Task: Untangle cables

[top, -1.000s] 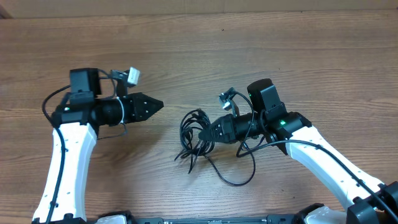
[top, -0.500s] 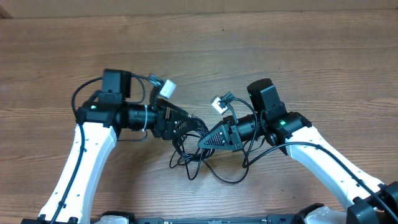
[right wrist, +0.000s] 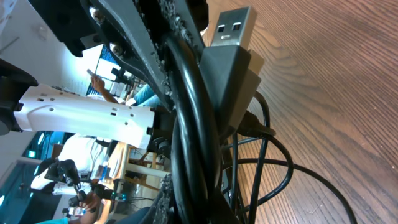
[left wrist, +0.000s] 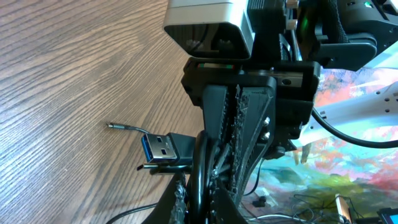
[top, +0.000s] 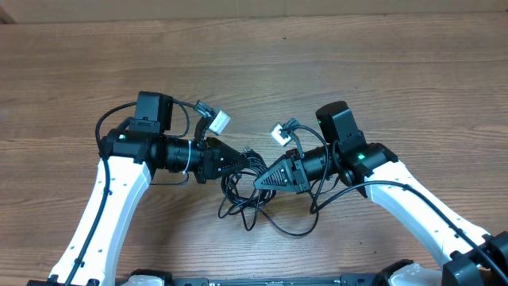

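Step now: pass the clump of cables (top: pixel 242 208) from the right claw to the left claw.
Left claw (top: pixel 244 162): it is squeezed tight on a bunch of the cords, at the top left of the clump.
Right claw (top: pixel 259 183): it is squeezed tight too, with thick black strands running right through its grip.
Where the cables are: above the middle of the table (top: pixel 397 71), between the two claws, which almost touch tip to tip. Some cord is held up in the claws. The rest hangs in the air just below them, on the robot's side.
How to do it well: open the right claw, then move the claws away from each other slowly and stay well above the wood. Watch the loops. If they pull tighter, it is better to stop and take one single cord.
What could go wrong: both claws seem to hold many strands at once, so a hard pull may only make the knot tighter.
How the cables look: thin, black and bendy, all curled over each other. One big loop (top: pixel 298 226) hangs near the right arm. A flat plug (left wrist: pixel 163 148) with blue inside sticks out by the claws.
Not sure: I cannot tell which cord is which inside the knot.
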Motion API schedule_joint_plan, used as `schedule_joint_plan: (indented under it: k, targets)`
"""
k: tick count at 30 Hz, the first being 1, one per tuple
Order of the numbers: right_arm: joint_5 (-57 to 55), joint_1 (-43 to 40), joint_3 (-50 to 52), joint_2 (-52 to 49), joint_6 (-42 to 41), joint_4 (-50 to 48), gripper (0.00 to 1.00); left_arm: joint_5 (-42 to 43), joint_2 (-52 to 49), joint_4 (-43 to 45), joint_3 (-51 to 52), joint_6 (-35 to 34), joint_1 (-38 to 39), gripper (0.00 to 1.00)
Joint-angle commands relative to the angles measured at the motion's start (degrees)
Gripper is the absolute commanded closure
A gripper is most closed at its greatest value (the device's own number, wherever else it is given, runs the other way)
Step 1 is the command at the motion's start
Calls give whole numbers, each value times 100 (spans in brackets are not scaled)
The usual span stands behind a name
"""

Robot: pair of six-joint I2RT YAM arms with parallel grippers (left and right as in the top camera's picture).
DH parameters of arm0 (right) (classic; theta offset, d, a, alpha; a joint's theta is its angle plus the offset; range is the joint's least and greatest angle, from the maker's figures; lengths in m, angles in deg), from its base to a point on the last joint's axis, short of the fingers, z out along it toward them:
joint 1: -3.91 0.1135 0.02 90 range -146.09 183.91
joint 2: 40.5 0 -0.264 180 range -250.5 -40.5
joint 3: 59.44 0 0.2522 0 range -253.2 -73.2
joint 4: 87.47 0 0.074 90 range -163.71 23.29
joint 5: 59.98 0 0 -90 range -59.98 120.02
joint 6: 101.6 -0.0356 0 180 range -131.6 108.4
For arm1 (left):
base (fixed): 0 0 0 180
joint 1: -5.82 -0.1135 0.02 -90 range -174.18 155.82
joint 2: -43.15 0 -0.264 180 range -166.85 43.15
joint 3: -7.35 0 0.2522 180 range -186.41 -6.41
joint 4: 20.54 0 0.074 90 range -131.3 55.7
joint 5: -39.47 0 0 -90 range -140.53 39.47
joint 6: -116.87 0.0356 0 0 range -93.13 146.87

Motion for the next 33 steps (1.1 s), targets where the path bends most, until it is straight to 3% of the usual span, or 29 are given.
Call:
schedule_joint_plan:
  k: [1,5,9,14,18,22,33]
  targets:
    - [393,-20,-127,120,13,-114,95,-380,-20,-52,-31,175,7,96]
    - [258,-20,-127,120,2,-111,85,-393,-20,-48,-31,144,2,96]
    - [83,-20,-127,120,-9,-94,73,-699,-20,87,-31,-492,0,96]
    - [-520,-20,-127,120,-474,-90,56,-1884,-20,455,-31,-2146,0,96]
    - [-1375,-20,-127,120,-787,120,46,-3401,-20,562,-31,-4146,0,96]
    - [-1904,-20,-127,120,-787,470,32,-3849,-20,586,-31,-5051,0,96]
    - [-2555,-9,-125,120,-787,896,32,-3751,-20,693,-31,-5812,7,95]
